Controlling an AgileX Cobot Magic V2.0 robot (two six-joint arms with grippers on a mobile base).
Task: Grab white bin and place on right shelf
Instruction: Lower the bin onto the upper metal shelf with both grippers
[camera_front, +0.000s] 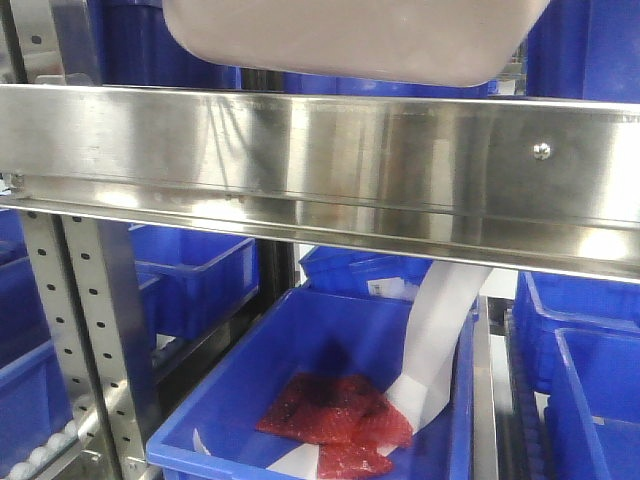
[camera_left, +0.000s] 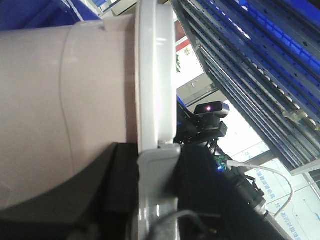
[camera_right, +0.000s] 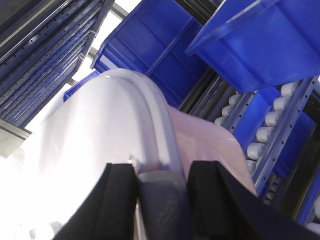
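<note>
Bright; glare on right shelf (camera_front: 400, 170); white bin (camera_right: 90, 130) lid overexposed, near surfaces soft

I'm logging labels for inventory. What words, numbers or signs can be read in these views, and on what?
No text can be read.
White label on a rear blue bin: too small to read.
Wall posters past the white bin: print blurred, unreadable.
White paper strip: no print visible.

You have the lidded bin (camera_front: 350, 40) above the front rail of the shelf (camera_front: 320, 160). Below that rail sits an open bin (camera_front: 330, 320) with packets (camera_front: 335, 415) and a paper strip (camera_front: 440, 330) in it. Other bins (camera_front: 190, 280) stand left, right and behind.
</note>
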